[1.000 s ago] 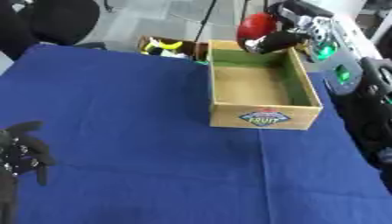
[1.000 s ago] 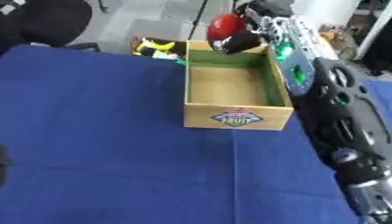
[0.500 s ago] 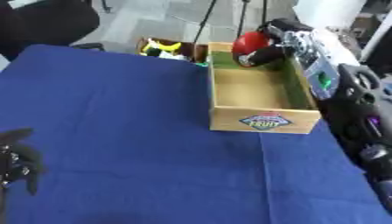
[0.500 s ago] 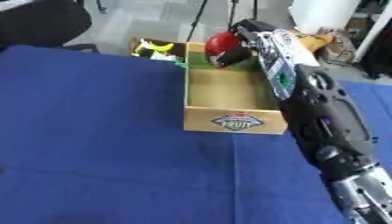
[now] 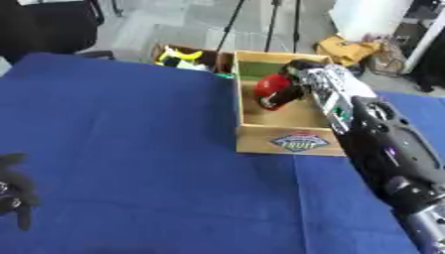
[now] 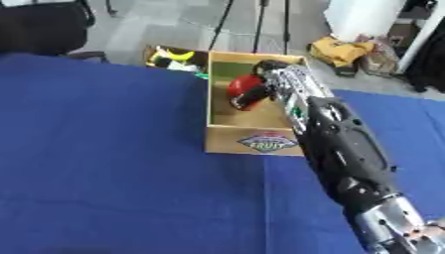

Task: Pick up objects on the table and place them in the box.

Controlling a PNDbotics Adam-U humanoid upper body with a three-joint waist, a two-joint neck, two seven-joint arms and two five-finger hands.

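A red round object (image 5: 272, 89) hangs inside the open wooden box (image 5: 295, 142), low over its floor. My right hand (image 5: 297, 83) reaches into the box from the right, fingers and thumb curled round the red object. The right forearm stretches along the box's right wall toward the lower right. My left hand (image 5: 16, 194) shows at the lower left edge over the blue cloth, holding nothing, its fingers hanging relaxed.
A blue cloth (image 5: 130, 149) covers the table. Left of the box's far left corner is a brown crate of yellow, white and green things (image 5: 181, 56). Beyond the table are tripod legs, a black chair and bags on the floor.
My right hand has come down with the red object from above the box's far rim into the box. The whole view has shifted, so the camera moved too.
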